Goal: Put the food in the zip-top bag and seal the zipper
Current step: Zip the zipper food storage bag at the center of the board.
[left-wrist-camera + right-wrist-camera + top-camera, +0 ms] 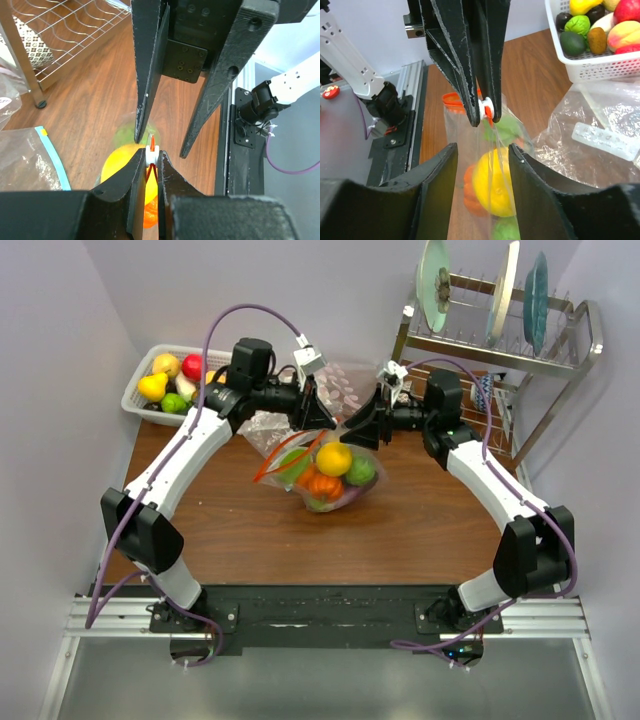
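The zip-top bag (325,480) is seen at the centre of the top view, hanging above the brown table (400,530). It is held up in the air by its mouth. The food (333,458) is held inside it: yellow, orange and green pieces are visible through the clear plastic. The orange-red zipper (285,457) runs from the bag's mouth toward the lower left of the frame.

A white slider (485,105) on the zipper is pinched between the closed fingers of the left gripper (152,159), just above the yellow piece. The right gripper (482,150) is held with its fingers spread apart. The upper part of the bag hangs in the gap between them, and no contact with the plastic can be made out.

A second bag (30,155), clear with a blue-green strip, is seen at the lower left of the left wrist view. A white basket (140,405) of more toy fruit stands at the upper left of the top view. A dish rack (520,350) with plates stands at the upper right.
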